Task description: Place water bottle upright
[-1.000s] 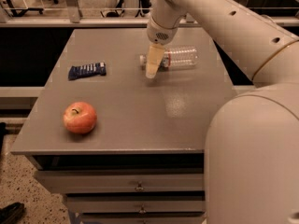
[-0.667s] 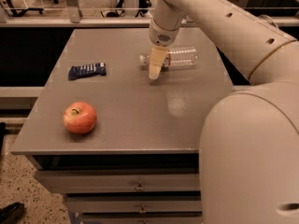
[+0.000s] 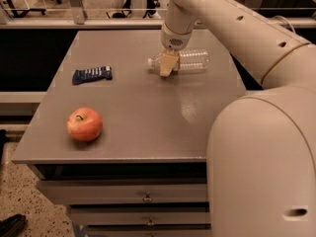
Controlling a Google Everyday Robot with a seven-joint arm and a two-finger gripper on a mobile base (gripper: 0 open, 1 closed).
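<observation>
The water bottle (image 3: 190, 60) lies on its side at the back right of the grey table (image 3: 143, 117), with its white cap (image 3: 150, 61) pointing left. It is clear and ribbed. My gripper (image 3: 167, 66) hangs down from the arm (image 3: 222, 19) right at the bottle's neck end, in front of it and covering part of it. I cannot tell whether it touches the bottle.
A red apple (image 3: 85, 124) sits near the table's front left. A dark blue snack packet (image 3: 92, 75) lies at the left, behind the apple. The robot's large white body (image 3: 261, 167) fills the lower right. Drawers (image 3: 145, 197) sit under the table's front edge.
My gripper has shifted slightly to the right, closer onto the bottle's neck. The bottle, apple and packet have not moved.
</observation>
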